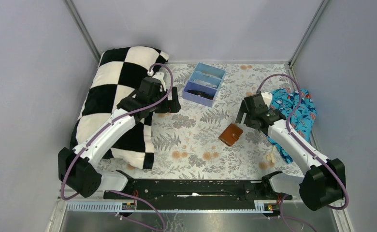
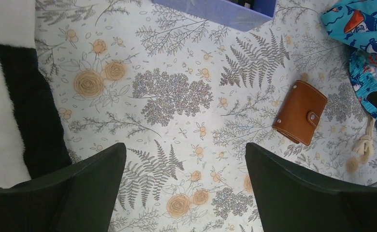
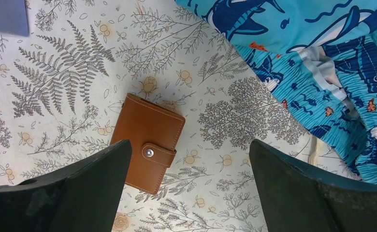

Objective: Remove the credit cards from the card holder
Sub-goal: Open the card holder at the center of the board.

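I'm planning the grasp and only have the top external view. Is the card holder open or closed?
Observer: Closed. The right wrist view shows the holder folded, with its strap fastened by a metal stud.
Operator: Any cards showing?
Observer: None in any view. Only its stitched tan outside is visible.
Operator: Is it centred under the right gripper?
Observer: No. The right gripper is open, and in its own view the holder lies toward the finger at the picture's left, with one corner hidden behind that finger.
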### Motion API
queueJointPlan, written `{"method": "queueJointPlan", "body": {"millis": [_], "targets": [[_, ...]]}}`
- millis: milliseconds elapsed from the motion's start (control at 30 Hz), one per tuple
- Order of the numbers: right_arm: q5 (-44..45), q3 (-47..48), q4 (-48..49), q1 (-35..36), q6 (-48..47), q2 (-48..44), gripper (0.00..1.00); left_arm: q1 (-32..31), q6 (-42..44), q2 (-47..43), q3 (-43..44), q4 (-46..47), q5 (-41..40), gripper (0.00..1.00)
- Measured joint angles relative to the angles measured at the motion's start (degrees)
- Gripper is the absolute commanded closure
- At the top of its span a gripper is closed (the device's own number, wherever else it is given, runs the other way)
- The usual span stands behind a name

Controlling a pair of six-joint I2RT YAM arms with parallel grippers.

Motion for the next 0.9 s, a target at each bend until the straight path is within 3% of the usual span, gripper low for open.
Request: {"method": "queueJointPlan", "body": {"millis": [533,900], "targets": [[-6.29,-4.98,3.58,0.00,0.09,-3.85,0.00,-1.05,-3.89,-1.42,-7.58,5.27,7.08,0.01],[-9.05,-12.50,7.78,0.00,2.54,-1.75,0.00,-17.62,-9.11,1.55,-11.96,10.95,4.50,0.01]]}}
